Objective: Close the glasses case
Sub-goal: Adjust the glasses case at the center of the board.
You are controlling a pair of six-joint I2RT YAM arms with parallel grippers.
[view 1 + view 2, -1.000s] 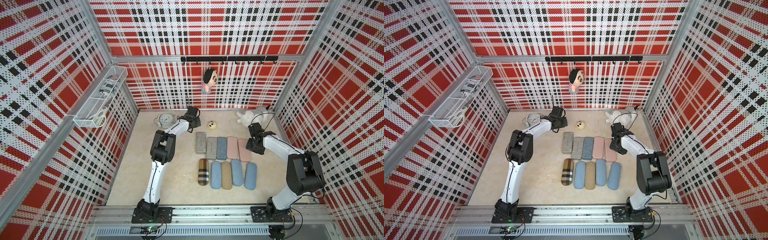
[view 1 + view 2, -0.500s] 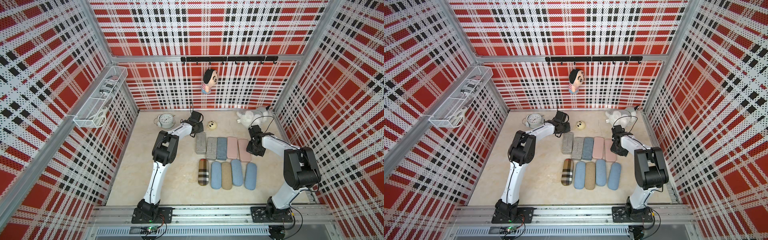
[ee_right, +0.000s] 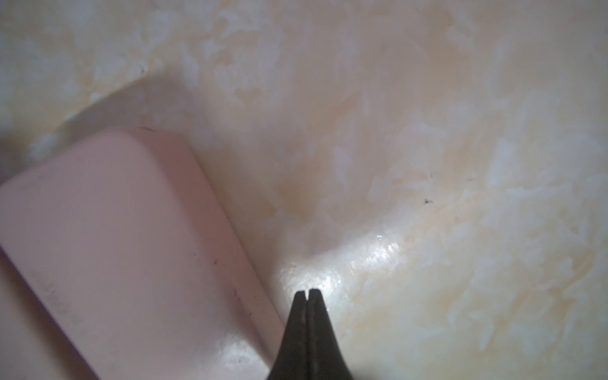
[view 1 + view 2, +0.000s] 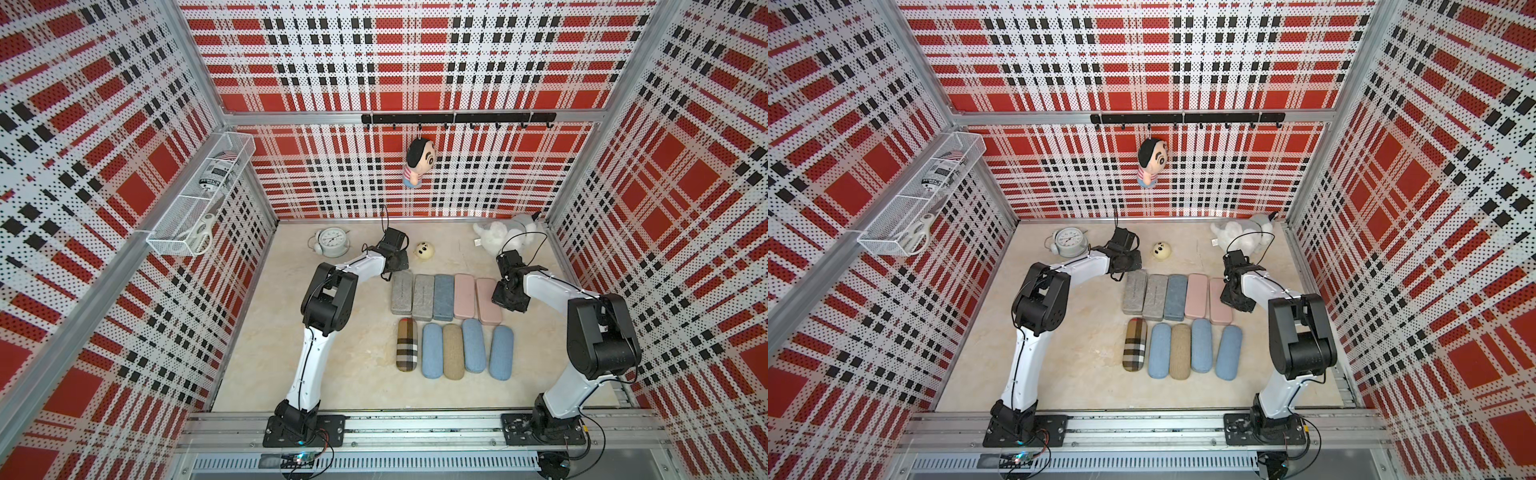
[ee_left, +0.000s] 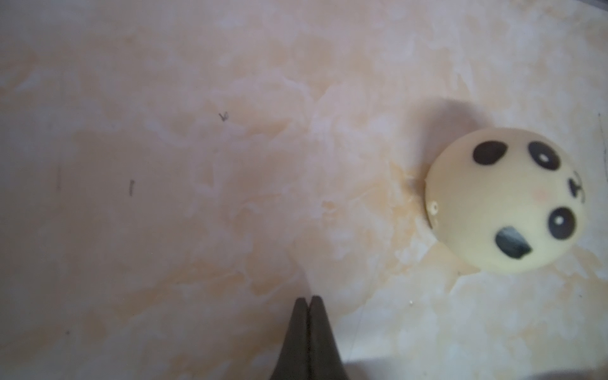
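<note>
The near row of cases (image 4: pixel 453 351) is lying shut, and beyond it my right gripper (image 3: pixel 307 292) is hovering closed and empty just beside the end pink case (image 3: pixel 115 246), whose lid is looking down already. Farther back my left gripper (image 5: pixel 308 299) is hanging closed, empty, near the panda toy (image 5: pixel 503 200). I am aiming any press flat onto the lid's middle.

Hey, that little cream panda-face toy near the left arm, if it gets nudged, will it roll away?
The panda-face toy looks domed, seemingly with a flat base on the tabletop, so it would probably slide or rock rather than roll far. Its smooth, bun-like shape suggests soft foam: likely light and squashy, not fragile.
</note>
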